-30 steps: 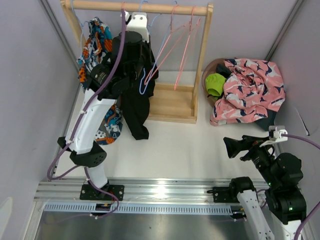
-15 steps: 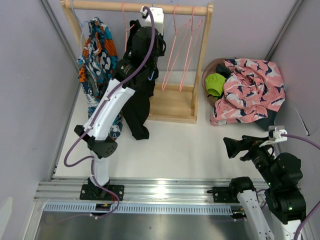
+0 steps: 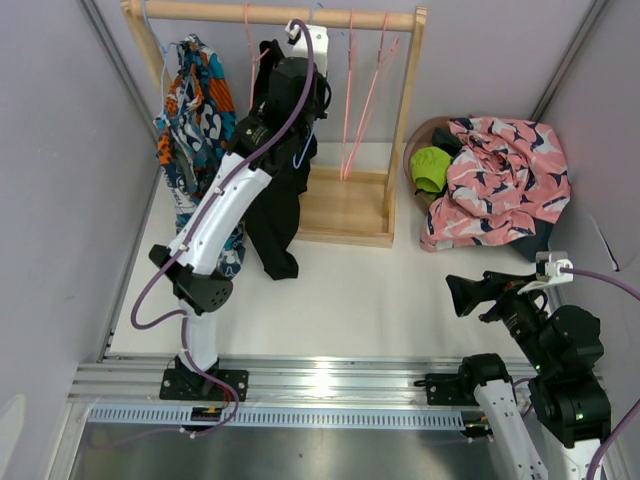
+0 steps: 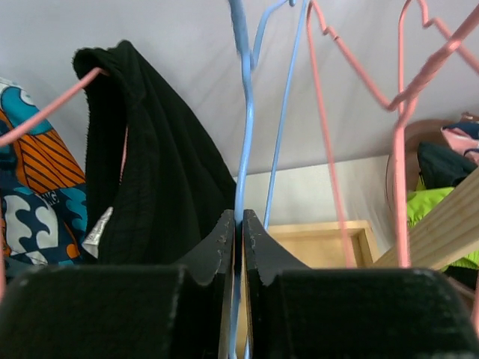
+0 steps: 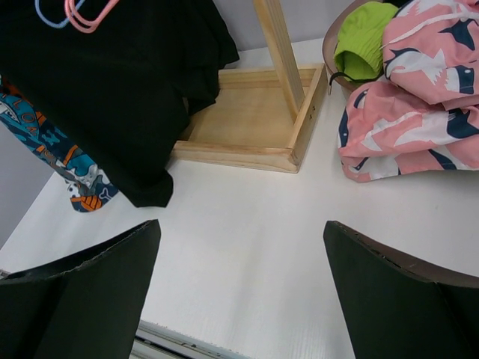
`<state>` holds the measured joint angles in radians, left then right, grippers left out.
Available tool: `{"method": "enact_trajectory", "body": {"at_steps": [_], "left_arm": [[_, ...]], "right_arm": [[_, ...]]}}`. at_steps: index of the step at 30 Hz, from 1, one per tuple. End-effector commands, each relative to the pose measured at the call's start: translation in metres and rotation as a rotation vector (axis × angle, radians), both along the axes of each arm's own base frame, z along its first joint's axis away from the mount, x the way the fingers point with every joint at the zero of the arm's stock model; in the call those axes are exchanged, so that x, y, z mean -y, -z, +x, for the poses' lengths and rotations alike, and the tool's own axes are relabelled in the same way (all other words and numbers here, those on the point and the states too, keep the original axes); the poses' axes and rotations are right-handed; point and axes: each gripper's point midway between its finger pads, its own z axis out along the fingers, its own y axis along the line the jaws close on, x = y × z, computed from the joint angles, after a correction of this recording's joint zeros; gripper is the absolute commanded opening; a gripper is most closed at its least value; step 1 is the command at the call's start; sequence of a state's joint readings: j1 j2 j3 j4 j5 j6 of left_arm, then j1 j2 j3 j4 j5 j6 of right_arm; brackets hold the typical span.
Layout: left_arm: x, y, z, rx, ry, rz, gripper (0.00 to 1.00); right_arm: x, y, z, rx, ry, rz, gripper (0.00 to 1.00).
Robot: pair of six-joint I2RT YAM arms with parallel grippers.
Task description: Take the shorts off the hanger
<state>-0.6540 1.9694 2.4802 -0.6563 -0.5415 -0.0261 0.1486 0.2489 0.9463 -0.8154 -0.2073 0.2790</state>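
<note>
Shorts are split between two places. The pink printed pair (image 3: 500,170) and the lime green pair (image 3: 430,165) lie heaped in the brown basket (image 3: 425,128) at the right of the table (image 3: 350,290). The black shorts (image 3: 270,210) and the multicolour shorts (image 3: 195,90) hang on the wooden rack (image 3: 350,210).

The left gripper (image 4: 239,222) is up at the rail (image 3: 200,12). Its jaws are narrowed to a slit, with the wire of the blue hanger (image 4: 241,149) pinched between them, and that hanger looks bare. The right gripper (image 5: 241,224) hovers high over the table, jaws spread wide and holding nothing.

The step in hand seems to be dealing with the bare blue hanger just beside the black shorts. Doing it well means keeping its hook seated on the rail when the wire is let go. The fingers should then back straight out, snagging neither the bare pink hangers (image 3: 350,100) nor the black cloth. For the black pair, a pinch on the fabric near the fold, not on wire, should serve best, drawing it along the hanger arm toward the free end.

The black shorts are folded over the arm of a pink hanger (image 4: 45,112). Their long axis runs straight down, fold at the top and loose end pointing at the table, close beside the rack's base.
</note>
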Motion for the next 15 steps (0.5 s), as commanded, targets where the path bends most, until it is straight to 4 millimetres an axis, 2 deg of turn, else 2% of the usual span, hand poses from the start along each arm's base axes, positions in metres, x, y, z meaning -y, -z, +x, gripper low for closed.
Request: {"method": "enact_trajectory", "body": {"at_steps": [1,5,6,7,8,9,10,11,13,14,15], "left_arm": [[-0.004,-0.026,-0.016,0.04,0.036,-0.058,0.13],[-0.014,-0.032,-0.035,0.023,0.051,-0.077,0.35],[-0.014,-0.037,-0.043,0.027,0.074,-0.092,0.47],[-0.024,-0.057,-0.059,0.062,0.086,-0.121,0.52],[-0.025,-0.052,-0.063,0.047,0.094,-0.12,0.58],[-0.029,-0.059,-0.071,0.057,0.103,-0.132,0.68],[-0.039,-0.076,-0.09,0.088,0.128,-0.158,0.72],[-0.041,-0.075,-0.096,0.081,0.139,-0.156,0.78],[-0.049,-0.084,-0.113,0.094,0.165,-0.169,0.83],[-0.061,-0.097,-0.129,0.121,0.169,-0.187,0.87],[-0.067,-0.1,-0.135,0.13,0.167,-0.19,0.88]], "right_arm": [[0.001,-0.012,0.0,0.056,0.006,0.005,0.99],[0.001,-0.012,-0.001,0.061,0.006,0.004,0.99],[0.001,-0.013,-0.001,0.063,0.006,0.006,0.99],[0.001,-0.013,-0.001,0.062,0.006,0.006,0.99],[0.001,-0.013,-0.001,0.063,0.006,0.006,0.99],[0.002,-0.013,-0.001,0.063,0.007,0.006,0.99],[0.001,-0.013,-0.002,0.062,0.006,0.006,0.99],[0.001,-0.013,-0.002,0.063,0.004,0.006,0.99],[0.001,-0.013,-0.002,0.065,0.004,0.006,0.99],[0.001,-0.013,-0.001,0.063,0.004,0.006,1.0],[0.001,-0.012,-0.001,0.061,0.005,0.007,1.0]]}}
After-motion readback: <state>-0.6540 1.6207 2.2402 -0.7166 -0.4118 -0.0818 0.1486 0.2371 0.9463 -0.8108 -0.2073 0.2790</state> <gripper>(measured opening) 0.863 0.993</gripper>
